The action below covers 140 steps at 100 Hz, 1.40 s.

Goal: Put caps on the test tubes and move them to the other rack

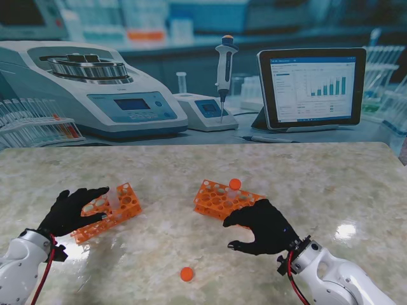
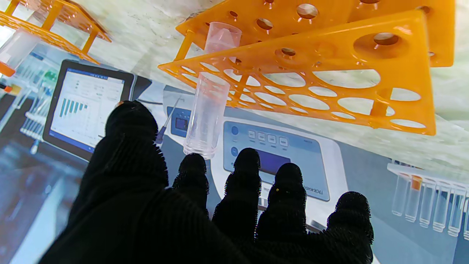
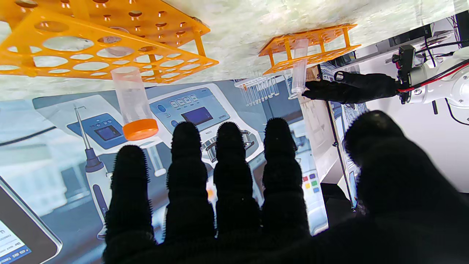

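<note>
both hands spread, grasping nothing — left hand just short of the uncapped tube, right hand short of the capped tube.

1. Two orange test tube racks: the left rack and the right rack.
2. Two test tubes: an uncapped tube in the left rack, and a capped tube in the right rack.
3. One loose orange cap on the tabletop.
4. Two black-gloved hands: left hand, right hand.
</note>
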Available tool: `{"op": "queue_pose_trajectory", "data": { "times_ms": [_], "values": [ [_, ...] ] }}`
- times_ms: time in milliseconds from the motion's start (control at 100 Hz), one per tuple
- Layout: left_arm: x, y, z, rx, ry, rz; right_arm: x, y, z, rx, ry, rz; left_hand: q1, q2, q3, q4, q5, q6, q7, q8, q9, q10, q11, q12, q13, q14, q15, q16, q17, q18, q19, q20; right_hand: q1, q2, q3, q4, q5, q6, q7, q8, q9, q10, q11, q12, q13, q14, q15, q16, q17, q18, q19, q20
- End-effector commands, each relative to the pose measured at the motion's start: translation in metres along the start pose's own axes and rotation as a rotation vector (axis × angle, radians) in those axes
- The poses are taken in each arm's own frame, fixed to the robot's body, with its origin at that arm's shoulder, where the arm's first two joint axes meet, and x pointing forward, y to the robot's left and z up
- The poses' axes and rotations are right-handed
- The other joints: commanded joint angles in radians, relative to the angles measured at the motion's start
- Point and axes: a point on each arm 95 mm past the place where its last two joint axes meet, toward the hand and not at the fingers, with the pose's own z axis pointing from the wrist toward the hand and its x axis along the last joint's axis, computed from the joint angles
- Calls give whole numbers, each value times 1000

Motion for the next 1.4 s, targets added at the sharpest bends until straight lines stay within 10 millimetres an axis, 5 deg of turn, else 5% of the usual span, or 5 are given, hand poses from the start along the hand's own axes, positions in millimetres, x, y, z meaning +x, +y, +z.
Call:
{"op": "queue_pose_trajectory", "data": {
  "times_ms": [0,1390],
  "values": [
    [-4,19,-3,-59,-24,-13,1,-3,-1,7,-2,6,-23,11,-20,-30,120,71,143,63,-25,-16,-19,-34,-42,-31,-17,-12,-22,-24,-57,-36,-8,25,-14,24,-39,14,-17,-8,8,-29,-10,6,-27,-20,-51,-13,-16,25,-14,-8],
    [-12,57,0,-77,-74,-61,5,-3,1,16,9,9,-53,55,-25,-36,113,66,147,64,-60,-14,-27,-53,-94,-49,-26,-20,-28,-34,-83,-71,-7,26,-15,24,-37,13,-16,-8,12,-31,-7,12,-31,-20,-52,-14,-17,25,-14,-6]
  ]
}}
